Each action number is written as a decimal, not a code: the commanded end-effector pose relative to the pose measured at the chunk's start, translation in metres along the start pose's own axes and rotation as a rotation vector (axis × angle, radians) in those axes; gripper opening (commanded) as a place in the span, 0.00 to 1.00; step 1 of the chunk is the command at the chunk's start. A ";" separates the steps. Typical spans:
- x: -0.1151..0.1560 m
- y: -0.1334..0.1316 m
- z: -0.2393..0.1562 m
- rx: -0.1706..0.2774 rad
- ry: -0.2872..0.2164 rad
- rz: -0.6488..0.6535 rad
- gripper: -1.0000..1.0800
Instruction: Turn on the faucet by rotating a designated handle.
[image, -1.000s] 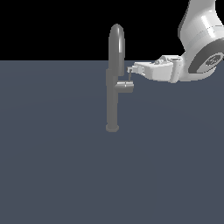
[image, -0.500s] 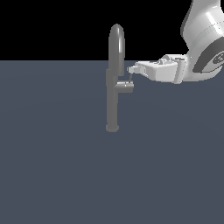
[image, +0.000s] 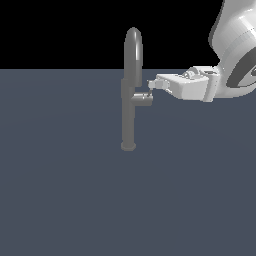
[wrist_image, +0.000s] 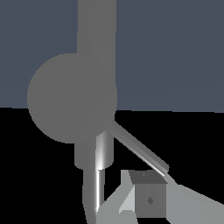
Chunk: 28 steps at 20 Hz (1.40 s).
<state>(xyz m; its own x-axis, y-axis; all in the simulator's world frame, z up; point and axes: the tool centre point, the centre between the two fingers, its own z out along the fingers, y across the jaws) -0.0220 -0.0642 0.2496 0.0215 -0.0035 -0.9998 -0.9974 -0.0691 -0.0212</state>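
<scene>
The grey faucet (image: 128, 107) stands upright with its arched spout on top and a short side stub (image: 142, 99) pointing to the exterior view's right. The handle (image: 149, 93) is a thin rod at the stub's end. In the wrist view it runs slantwise as a slim lever (wrist_image: 140, 146) away from the stub's round end (wrist_image: 72, 98). My gripper (image: 151, 86) reaches in from the exterior view's right, its tips just above the stub's end and touching or almost touching the handle. In the wrist view the fingers (wrist_image: 148, 199) sit together by the lever's tip, shut, holding nothing.
The faucet's small round base (image: 128, 146) rests on a flat dark blue-grey surface (image: 75, 200). My white arm (image: 235, 55) fills the exterior view's upper right corner.
My gripper has sunk slightly toward the stub's end over the last second. The faucet looks unchanged, but the handle has turned, its rod tipping down.
</scene>
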 end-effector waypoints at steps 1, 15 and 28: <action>0.010 0.006 0.000 0.000 -0.002 0.007 0.00; 0.066 0.023 0.000 -0.001 -0.005 0.018 0.00; 0.095 0.009 0.000 -0.001 -0.005 0.019 0.00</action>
<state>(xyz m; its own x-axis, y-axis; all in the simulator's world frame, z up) -0.0215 -0.0643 0.1910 0.0606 0.0068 -0.9981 -0.9944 -0.0858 -0.0610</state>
